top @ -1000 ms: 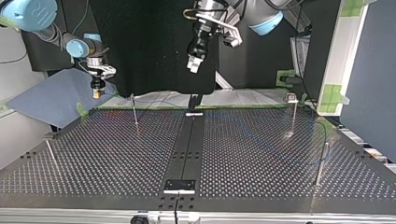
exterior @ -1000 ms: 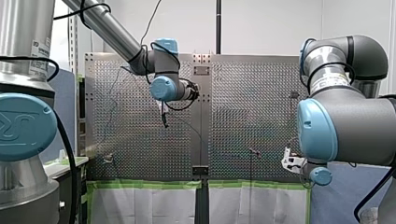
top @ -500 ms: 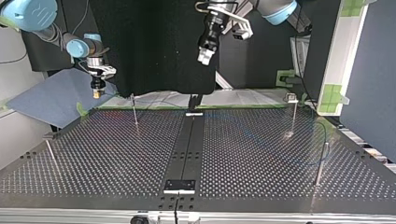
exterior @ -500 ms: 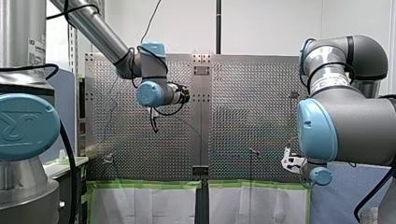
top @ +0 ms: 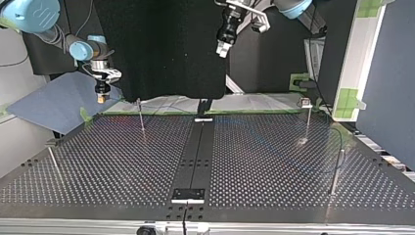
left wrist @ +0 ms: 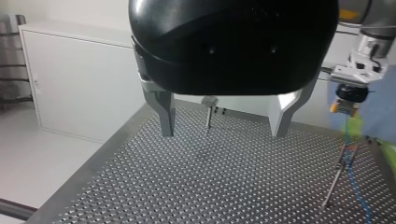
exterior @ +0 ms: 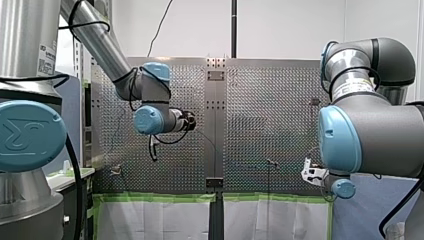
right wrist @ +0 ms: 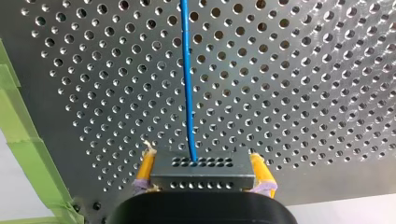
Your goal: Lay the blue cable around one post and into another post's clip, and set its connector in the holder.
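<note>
Two-finger right end effector point(right wrist: 204, 179) pinches connector point(right wrist: 202, 169), blue cable point(right wrist: 187, 84) leading away; left end effector point(left wrist: 222, 132) spread wide.

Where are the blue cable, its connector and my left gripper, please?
blue cable point(right wrist: 187, 84): right wrist view, middle of its strand.
connector point(right wrist: 201, 171): right wrist view, its grey front face.
left gripper point(left wrist: 222, 133): left wrist view, midway between its open fingers.

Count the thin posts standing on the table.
4, by the top view's sides: far left post, near left post, far right post, near right post. None seems hidden.
</note>
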